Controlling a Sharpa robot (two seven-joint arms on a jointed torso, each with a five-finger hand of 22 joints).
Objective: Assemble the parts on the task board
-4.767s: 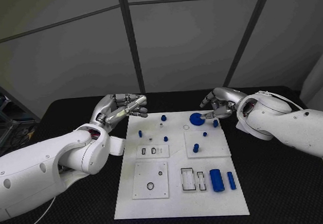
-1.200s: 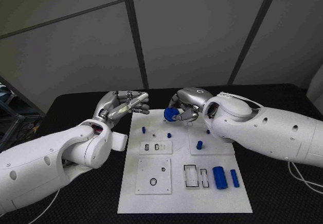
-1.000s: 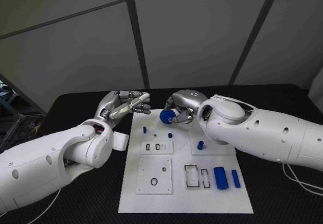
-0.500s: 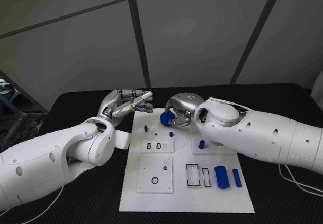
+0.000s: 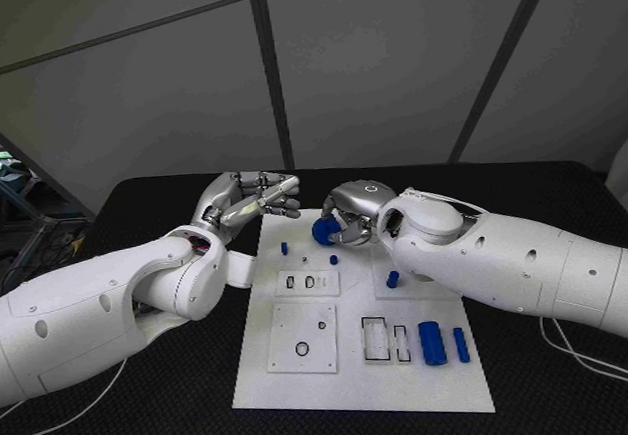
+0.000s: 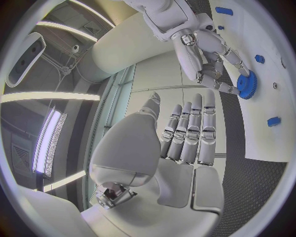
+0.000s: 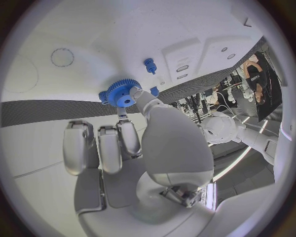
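Blue gear (image 5: 324,231) pinched by right hand (image 5: 346,220) over task board (image 5: 361,387).

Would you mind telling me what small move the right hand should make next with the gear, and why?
Probably lower it onto a peg. The right hand pinches the blue gear just above the task board, close to a short blue peg, and the gear's centre hole looks unfilled.

Right hand (image 7: 132,143) pinches blue gear (image 7: 123,93) above board (image 7: 74,29).
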